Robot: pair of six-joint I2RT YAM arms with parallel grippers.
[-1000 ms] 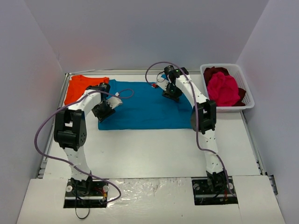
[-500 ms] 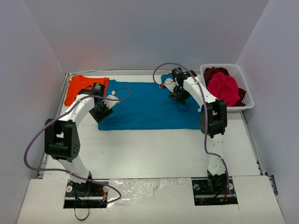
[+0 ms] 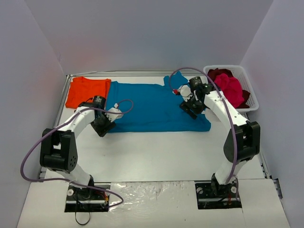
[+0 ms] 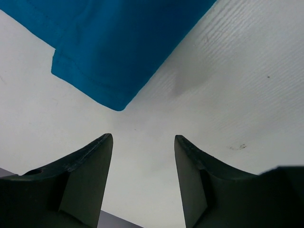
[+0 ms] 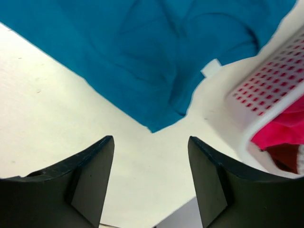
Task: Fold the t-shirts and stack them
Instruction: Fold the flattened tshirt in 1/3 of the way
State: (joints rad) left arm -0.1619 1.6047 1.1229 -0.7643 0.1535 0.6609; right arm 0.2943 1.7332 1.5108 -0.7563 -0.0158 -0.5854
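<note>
A teal-blue t-shirt (image 3: 156, 107) lies spread flat across the back of the table. My left gripper (image 3: 101, 125) hovers at its near-left corner (image 4: 116, 97), open, with only bare table between the fingers (image 4: 90, 161). My right gripper (image 3: 191, 107) is over the shirt's right part. In the right wrist view it (image 5: 150, 138) is open and empty just short of the near-right corner (image 5: 153, 124). An orange t-shirt (image 3: 87, 90) lies folded at the back left. A magenta-pink t-shirt (image 3: 229, 89) and a dark red one (image 3: 217, 73) sit bunched in the basket.
The white slotted basket (image 3: 251, 102) stands at the back right, close to my right gripper, and its wall (image 5: 266, 88) fills the right wrist view's right side. Enclosure walls run along the left, back and right. Purple cables loop over both arms.
Both grippers have opened wider and pulled back towards the near corners of the teal shirt. The right arm swung right towards the basket. The shirt's right edge now lies further right.
</note>
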